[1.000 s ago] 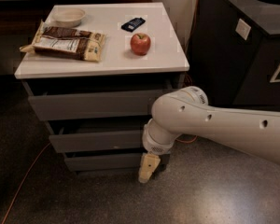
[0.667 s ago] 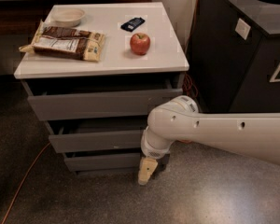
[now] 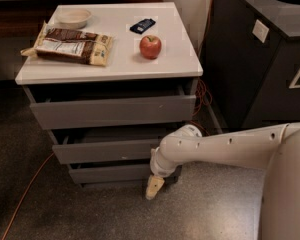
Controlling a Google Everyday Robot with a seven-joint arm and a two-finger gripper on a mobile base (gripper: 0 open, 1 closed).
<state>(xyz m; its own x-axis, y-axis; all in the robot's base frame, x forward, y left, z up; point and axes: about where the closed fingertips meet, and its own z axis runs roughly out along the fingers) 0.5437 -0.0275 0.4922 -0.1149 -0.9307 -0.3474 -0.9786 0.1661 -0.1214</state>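
Observation:
My gripper (image 3: 154,187) hangs low, just above the floor, in front of the bottom drawer (image 3: 115,173) of a grey drawer cabinet (image 3: 112,111). Its tan tip points down and nothing shows in it. My white arm (image 3: 225,146) reaches in from the right. All three drawers stand slightly pulled out. On the white cabinet top (image 3: 172,59) lie a red apple (image 3: 150,47), a brown and cream snack bag (image 3: 72,45), a small white bowl (image 3: 73,18) and a small dark blue packet (image 3: 142,25).
A tall black bin (image 3: 262,54) with a round hole in its lid stands to the right of the cabinet. An orange cable (image 3: 27,191) runs across the speckled floor at the left. More cables hang between cabinet and bin.
My arm has dropped lower and swung left in the picture, while the gripper stays by the bottom drawer. The things on the cabinet top have not moved.

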